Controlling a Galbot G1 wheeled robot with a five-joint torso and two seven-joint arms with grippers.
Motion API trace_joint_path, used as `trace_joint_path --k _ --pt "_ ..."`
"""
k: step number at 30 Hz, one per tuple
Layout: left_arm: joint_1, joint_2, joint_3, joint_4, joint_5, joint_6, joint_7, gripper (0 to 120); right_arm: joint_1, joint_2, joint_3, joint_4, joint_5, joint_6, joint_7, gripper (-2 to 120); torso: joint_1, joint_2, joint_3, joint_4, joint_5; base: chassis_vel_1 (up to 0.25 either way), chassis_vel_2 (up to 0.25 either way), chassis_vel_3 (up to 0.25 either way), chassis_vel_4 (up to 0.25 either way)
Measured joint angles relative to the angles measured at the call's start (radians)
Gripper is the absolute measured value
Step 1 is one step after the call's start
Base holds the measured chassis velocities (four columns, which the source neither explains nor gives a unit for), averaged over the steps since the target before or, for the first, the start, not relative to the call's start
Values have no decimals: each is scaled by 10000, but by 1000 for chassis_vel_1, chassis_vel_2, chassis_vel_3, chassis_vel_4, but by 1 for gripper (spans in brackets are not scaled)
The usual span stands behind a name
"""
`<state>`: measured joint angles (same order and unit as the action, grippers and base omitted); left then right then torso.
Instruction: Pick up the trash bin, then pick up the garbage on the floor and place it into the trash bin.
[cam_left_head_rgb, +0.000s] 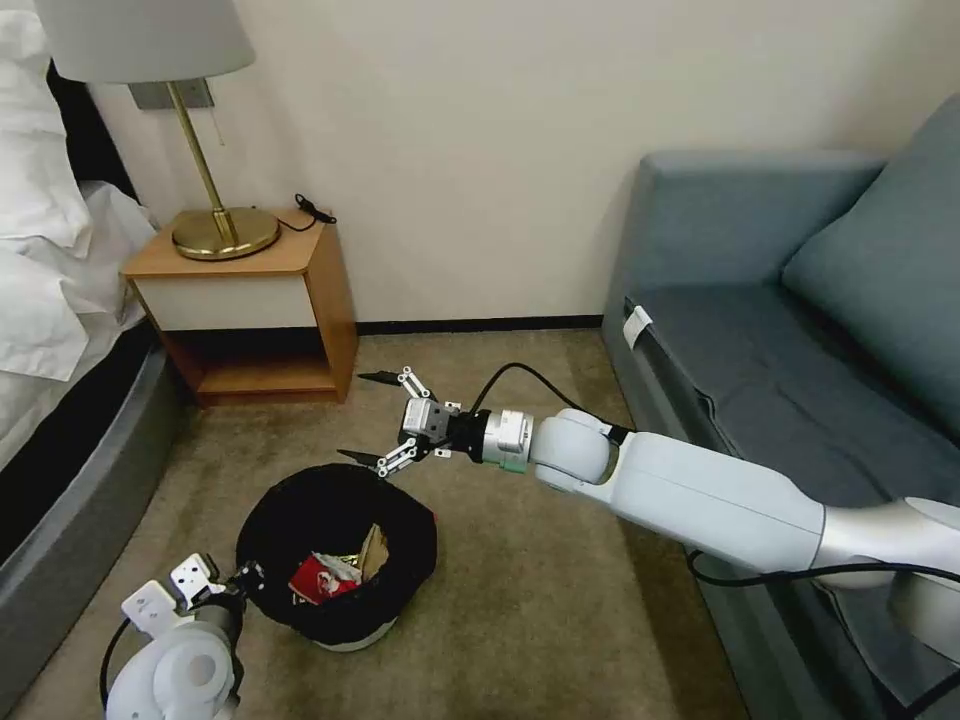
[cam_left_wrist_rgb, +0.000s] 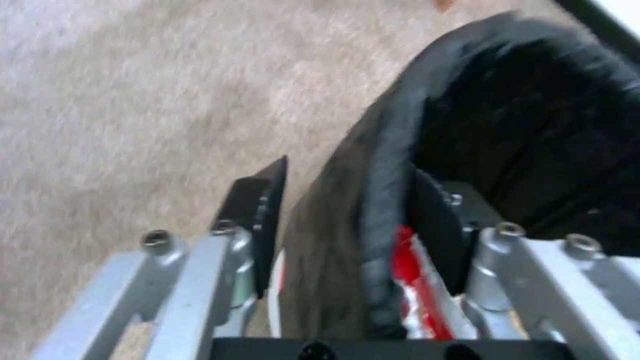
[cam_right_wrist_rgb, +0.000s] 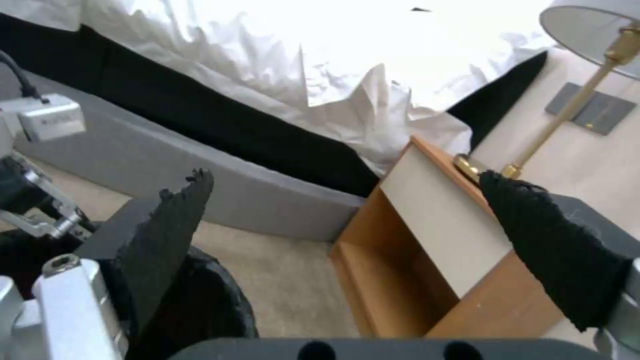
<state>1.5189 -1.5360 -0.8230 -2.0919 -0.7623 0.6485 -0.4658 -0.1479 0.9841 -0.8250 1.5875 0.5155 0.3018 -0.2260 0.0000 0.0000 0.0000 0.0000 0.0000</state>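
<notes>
Trash bin (cam_left_head_rgb: 335, 550): stands on the carpet low and left of centre in the head view, at about 7 o'clock from the picture's middle; black liner folded over the rim, a strip of white base showing at its 5 o'clock edge.
Garbage (cam_left_head_rgb: 335, 572): a red-and-white scrap and a tan-brown piece lie inside the bin, against its near wall.
Left gripper (cam_left_head_rgb: 243, 577): at the bin's 9 o'clock rim. In the left wrist view the left gripper (cam_left_wrist_rgb: 347, 220) straddles the bin wall (cam_left_wrist_rgb: 380, 200), one finger outside and one inside, with the lined rim loose between them; red-and-white litter (cam_left_wrist_rgb: 417, 285) sits just inside that inner finger.
Right gripper (cam_left_head_rgb: 372, 418): hangs just past the bin's 12 o'clock rim, pointing toward 9 o'clock, fingers spread wide with nothing between them. In the right wrist view, the right gripper (cam_right_wrist_rgb: 347, 210) has one fingertip just over the bin's black rim (cam_right_wrist_rgb: 200, 300).
Nightstand (cam_left_head_rgb: 250, 300): at 11 o'clock from the bin, well apart, carrying a brass lamp (cam_left_head_rgb: 215, 190).
Sofa (cam_left_head_rgb: 800, 330): at 2 o'clock from the bin, behind the right arm.
</notes>
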Motion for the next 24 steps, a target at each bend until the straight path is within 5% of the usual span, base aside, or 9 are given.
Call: trace_joint_path --k 4,6,8,10,11,14,21,24 --pt "235 -30 -90 -311 1115 -585 1026 71 -222 -208 500 285 85 -159 294 100 0 0 0 1 0 0 0 0 0" --pt "465 3 -273 -534 2278 -1714 2506 83 -544 -506 1180 752 211 -524 889 100 0 0 0 1 1 0 0 0 0" --pt "508 22 -322 -587 2533 -2102 2963 86 -657 -619 1371 949 247 -662 1188 100 0 0 0 2 1 0 0 0 0" --pt "585 77 -439 -708 2969 -2947 3897 96 -999 -929 1838 1550 413 -1081 2189 100 0 0 0 -1 1 0 0 0 0" --pt "585 77 -439 -708 2969 -2947 3897 96 -999 -929 1838 1550 413 -1081 2189 100 0 0 0 -1 1 0 0 0 0" --pt "713 196 -518 -921 3414 -3929 4908 100 -2325 -1439 3392 2781 801 -2352 4429 100 0 1 -1 -1 2 0 0 0 0" --pt "891 295 -324 -1145 4038 -4438 5307 100 -4234 -1823 5861 3791 848 -3170 5785 100 -1 1 -1 -1 2 0 0 0 0" --pt "945 344 81 -1299 4398 -4655 5370 100 -6933 -1731 8903 5068 291 -3829 6512 100 -1 1 -1 0 0 0 0 0 0"
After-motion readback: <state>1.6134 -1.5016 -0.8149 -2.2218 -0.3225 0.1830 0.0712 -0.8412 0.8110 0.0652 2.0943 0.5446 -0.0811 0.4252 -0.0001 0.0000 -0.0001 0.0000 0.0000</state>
